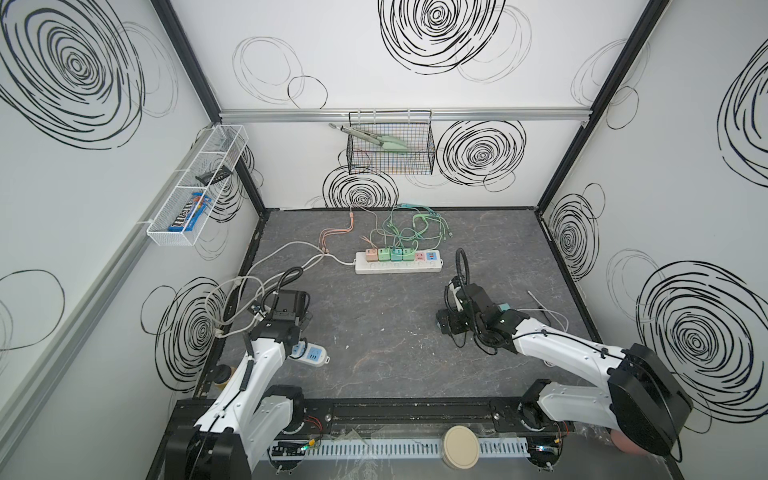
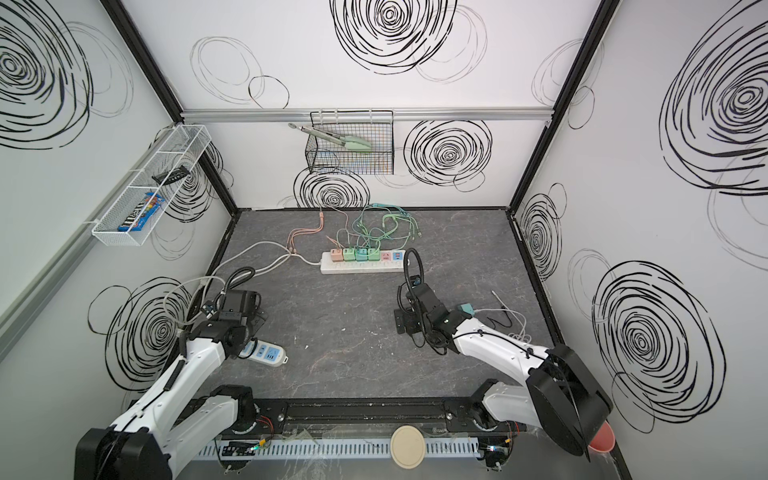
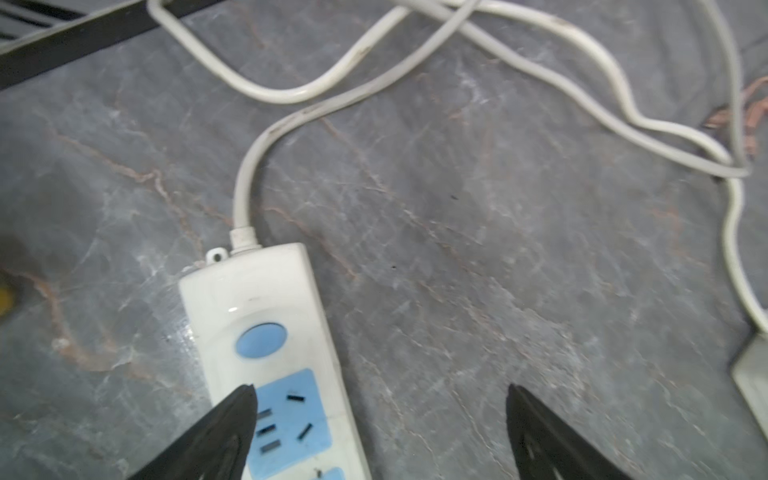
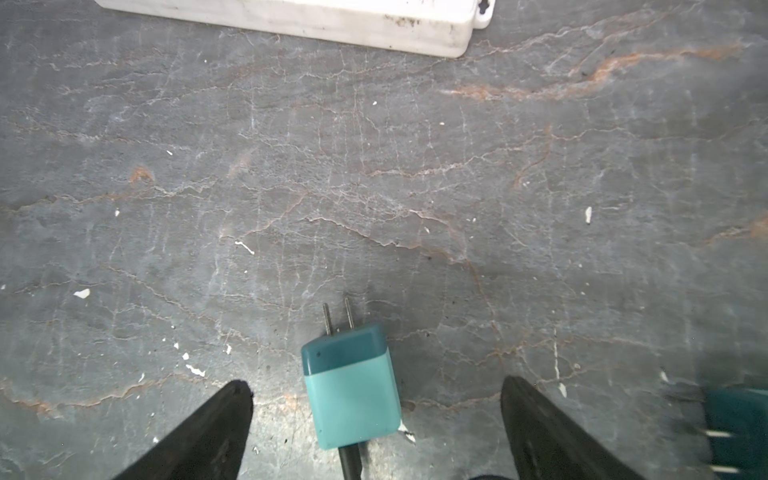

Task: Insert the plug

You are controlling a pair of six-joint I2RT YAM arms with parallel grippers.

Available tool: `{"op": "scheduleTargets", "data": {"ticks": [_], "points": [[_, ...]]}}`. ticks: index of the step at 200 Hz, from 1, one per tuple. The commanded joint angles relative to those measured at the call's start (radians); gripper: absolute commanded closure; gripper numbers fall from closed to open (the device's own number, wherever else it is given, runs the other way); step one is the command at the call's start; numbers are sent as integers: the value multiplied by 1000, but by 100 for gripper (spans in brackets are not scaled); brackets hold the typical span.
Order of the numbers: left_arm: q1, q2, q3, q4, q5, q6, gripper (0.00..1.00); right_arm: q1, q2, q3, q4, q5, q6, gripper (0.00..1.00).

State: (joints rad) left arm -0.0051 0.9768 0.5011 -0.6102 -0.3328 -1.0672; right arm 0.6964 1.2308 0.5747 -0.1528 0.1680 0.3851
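A teal plug [image 4: 351, 386] is seen lying flat on the grey marbled desk [image 1: 374, 324], its two metal prongs pointed toward the long white power strip [image 4: 291, 20] at the far side. The right hand [image 4: 374, 382] is held wide open around the plug, with one black finger on each side and neither one touching it. A dark cable is seen leaving the plug's rear end. A second teal plug [image 4: 739, 432], blurred, is caught at the edge of the right wrist view. In both top views a teal piece [image 1: 504, 308] [image 2: 465, 308] is shown just beside the right arm's wrist; which of the two plugs it is cannot be told.

The left hand [image 3: 380, 390] is also spread open, low over a small white power strip [image 3: 270, 332] [image 1: 309, 355] with blue sockets. One finger is placed over a blue socket face, though contact cannot be judged. The strip's white cord [image 3: 245, 187] is looped away across the desk.

In both top views the long strip [image 1: 398, 266] [image 2: 361, 266] is set near the back, well apart from both hands, with pink and green chargers [image 1: 388, 254] plugged in.
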Motion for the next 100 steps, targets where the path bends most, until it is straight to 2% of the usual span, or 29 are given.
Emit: {"op": "scheduleTargets", "data": {"ticks": [1,9,22,34,53,67,100], "points": [[24,44,-22,-40,63,-38,1,-2,3,29,2,31,-12,3],[23,49,-38,-25,79,-39,1,-3,-1,26,7,33,-11,3],[24,49,-72,9,117,-38,9,-3,-5,22,10,38,-10,3],[24,47,-98,41,155,-33,9,-3,-10,25,6,46,-8,3],[14,37,-123,92,227,-16,30,-3,-27,29,5,56,-5,3],[-27,31,-130,120,251,-23,44,-3,-42,25,15,62,-7,3],[-149,61,-92,110,228,-74,36,-10,-56,22,27,69,-20,3]]}}
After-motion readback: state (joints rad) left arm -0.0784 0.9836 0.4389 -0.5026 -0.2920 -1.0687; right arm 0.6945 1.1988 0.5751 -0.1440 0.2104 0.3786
